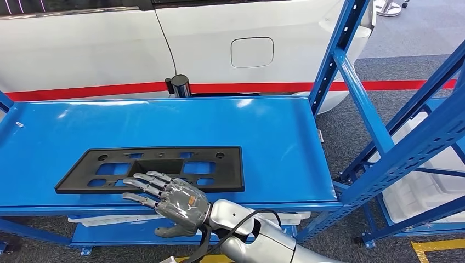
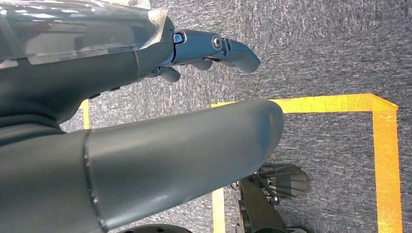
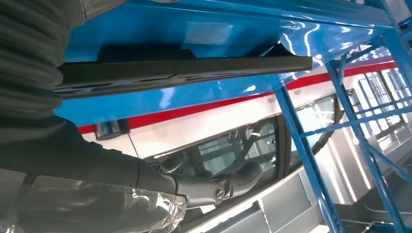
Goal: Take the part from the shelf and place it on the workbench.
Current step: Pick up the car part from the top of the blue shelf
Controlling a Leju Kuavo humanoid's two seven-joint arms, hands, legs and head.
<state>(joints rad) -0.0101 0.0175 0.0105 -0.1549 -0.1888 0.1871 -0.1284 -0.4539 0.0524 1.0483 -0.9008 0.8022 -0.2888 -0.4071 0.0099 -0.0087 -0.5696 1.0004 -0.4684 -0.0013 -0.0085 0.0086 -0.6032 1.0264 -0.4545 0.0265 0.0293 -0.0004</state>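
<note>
The right hand [image 1: 174,200] reaches in from below in the head view, palm down at the near edge of the blue shelf [image 1: 263,131]. Its fingers [image 1: 143,186] are spread and stretched forward, lying over the near rim of the part [image 1: 156,167], while the thumb hangs below the shelf lip. Nothing is pinched or closed upon yet; whether the fingertips actually press on the plastic cannot be told. From the right wrist view the part shows edge-on as a thin dark slab lying flat on the shelf, with the hand's fingers below it in the picture.

The left hand [image 2: 145,97] hangs low over grey carpet marked with yellow floor tape [image 2: 384,145]; its fingers are lightly curled, the thumb stands clear of them, and it holds nothing.

The part is a flat black plate with rectangular cut-outs and small holes, lying near the front of the shelf, toward its left half. Beyond the shelf stands a white car [image 1: 247,44] with a red stripe, and blue shelf uprights [image 1: 340,60] rise on the right.

The step in hand appears to be the approach to the grasp: the part has not left the shelf. The next move likely calls for the fingers to hook over the near rim and the thumb to come up beneath it, since so thin and flat a plate offers little else to grip. Being wide, it may tip or swing when lifted by one edge, so a firm hold is needed before it is carried to the desk
</note>
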